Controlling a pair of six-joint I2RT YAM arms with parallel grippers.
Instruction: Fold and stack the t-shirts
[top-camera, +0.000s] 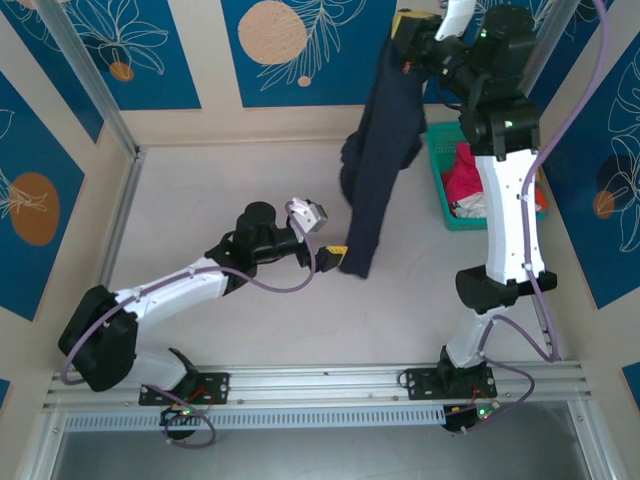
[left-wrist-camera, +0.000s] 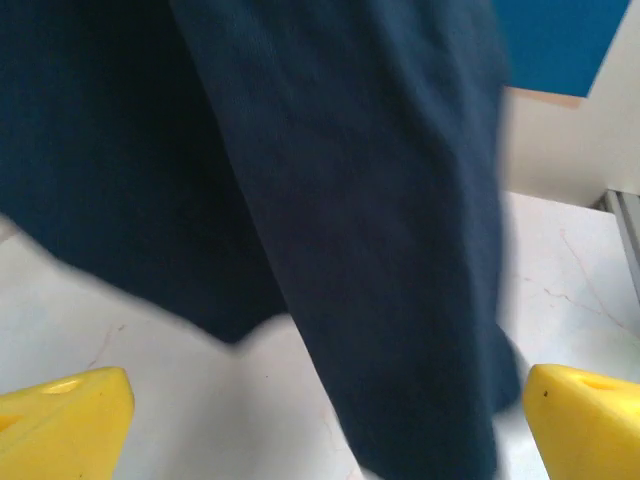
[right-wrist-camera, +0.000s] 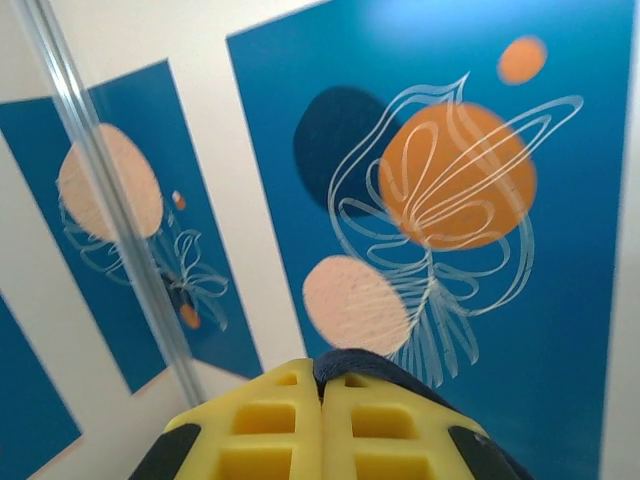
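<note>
Right gripper (top-camera: 408, 45) raised high over the far side of the table (top-camera: 230, 190), yellow fingers (right-wrist-camera: 270, 425) pressed together on a fold of the navy t-shirt (top-camera: 375, 170); dark cloth pinched between the pads in the right wrist view.

Navy t-shirt hanging from that grip as one long, narrow, bunched column; long axis close to vertical, top end at the right gripper, bottom end low near the table surface; whether touching the table, hard to tell.

Left gripper (top-camera: 335, 258) low at mid-table, jaws wide apart, nothing held; bottom end of the hanging shirt just beside it in the overhead view; in the left wrist view, cloth straight ahead between the two yellow fingertips (left-wrist-camera: 60, 420), more toward the right-hand one.

Left arm the nearer one to the free lower end; likely next step, though, the right gripper laying the shirt down and letting go, with the left still open.

Teal basket (top-camera: 437, 165) at the far right beside the right arm, pink t-shirt (top-camera: 465, 175) inside, well apart from the left gripper.
</note>
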